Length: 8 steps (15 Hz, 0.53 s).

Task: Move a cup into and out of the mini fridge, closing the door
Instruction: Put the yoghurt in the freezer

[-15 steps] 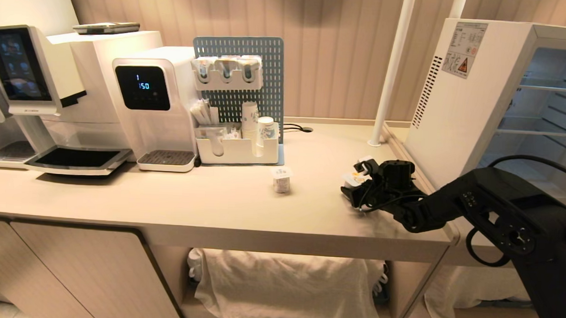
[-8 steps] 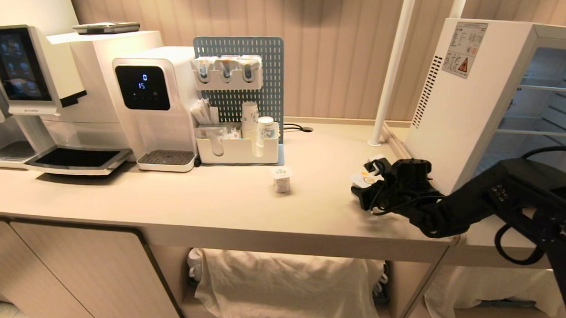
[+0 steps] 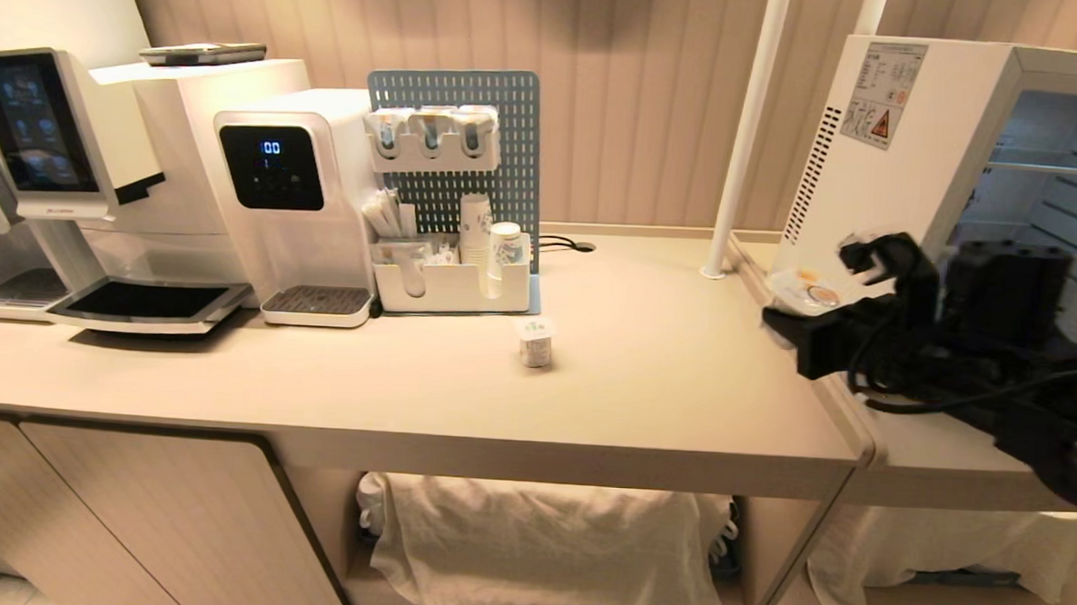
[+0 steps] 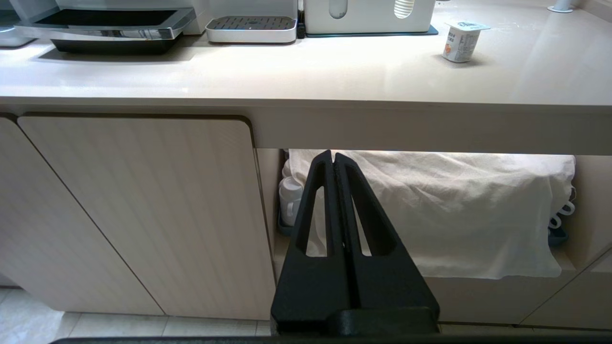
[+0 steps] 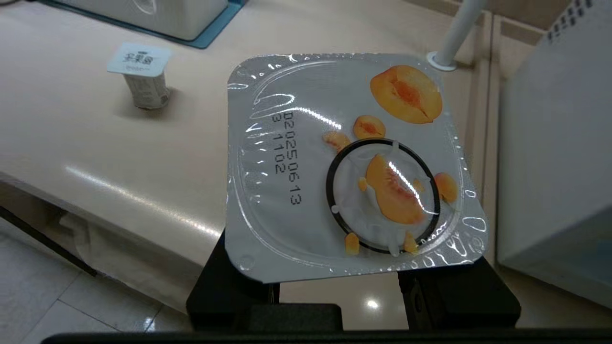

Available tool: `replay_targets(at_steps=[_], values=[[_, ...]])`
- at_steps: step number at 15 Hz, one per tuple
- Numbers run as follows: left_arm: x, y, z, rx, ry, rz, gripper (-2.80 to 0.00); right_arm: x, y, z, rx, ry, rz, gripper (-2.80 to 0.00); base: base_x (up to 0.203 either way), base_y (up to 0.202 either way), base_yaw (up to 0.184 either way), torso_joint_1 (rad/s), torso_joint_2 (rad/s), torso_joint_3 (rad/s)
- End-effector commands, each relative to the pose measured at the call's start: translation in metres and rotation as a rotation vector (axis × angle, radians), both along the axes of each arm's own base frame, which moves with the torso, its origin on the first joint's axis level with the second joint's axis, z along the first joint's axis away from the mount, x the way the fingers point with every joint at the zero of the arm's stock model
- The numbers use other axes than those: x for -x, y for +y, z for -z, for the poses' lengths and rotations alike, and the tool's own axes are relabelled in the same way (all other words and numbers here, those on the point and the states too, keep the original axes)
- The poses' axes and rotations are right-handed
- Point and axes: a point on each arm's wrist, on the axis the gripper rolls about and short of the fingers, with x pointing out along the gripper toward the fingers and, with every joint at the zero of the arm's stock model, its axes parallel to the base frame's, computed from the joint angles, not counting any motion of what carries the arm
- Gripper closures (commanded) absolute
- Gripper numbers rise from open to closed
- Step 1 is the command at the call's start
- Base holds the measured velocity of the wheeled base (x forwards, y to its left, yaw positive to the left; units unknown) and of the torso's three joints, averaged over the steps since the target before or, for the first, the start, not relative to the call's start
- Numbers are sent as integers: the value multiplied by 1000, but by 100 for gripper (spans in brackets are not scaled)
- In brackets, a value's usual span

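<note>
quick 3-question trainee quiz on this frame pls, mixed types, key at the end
1. True or false: the right gripper holds a foil-lidded cup lifted off the counter.
2. Which fruit is printed on that cup's lid? A) strawberry B) peach C) blueberry
3. Fill in: the second, smaller cup stands on the counter in front of the white ____ that holds the paper cups.

Key:
1. True. The cup sits between the gripper's fingers, up beside the side wall of the mini fridge, whose door is out of view.
2. B
3. Organizer

The left gripper hangs shut below the counter edge.
</note>
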Motion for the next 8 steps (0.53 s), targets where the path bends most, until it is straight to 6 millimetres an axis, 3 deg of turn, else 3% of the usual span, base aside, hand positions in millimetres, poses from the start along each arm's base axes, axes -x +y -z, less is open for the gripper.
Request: replay_targets(at_steps=[1,4,8], values=[[0,0,0,0,0,0,0,89,-20,-55,-56,-168,32,0,0,0,0,0,0,0],[0,0,0,0,0,-1,0,163,-39,-61,-135,-138,146,0,0,0,0,0,0,0],[0,0,0,0,0,1,0,241,-62,-44,-189,-85,453,0,0,0,0,0,0,0]])
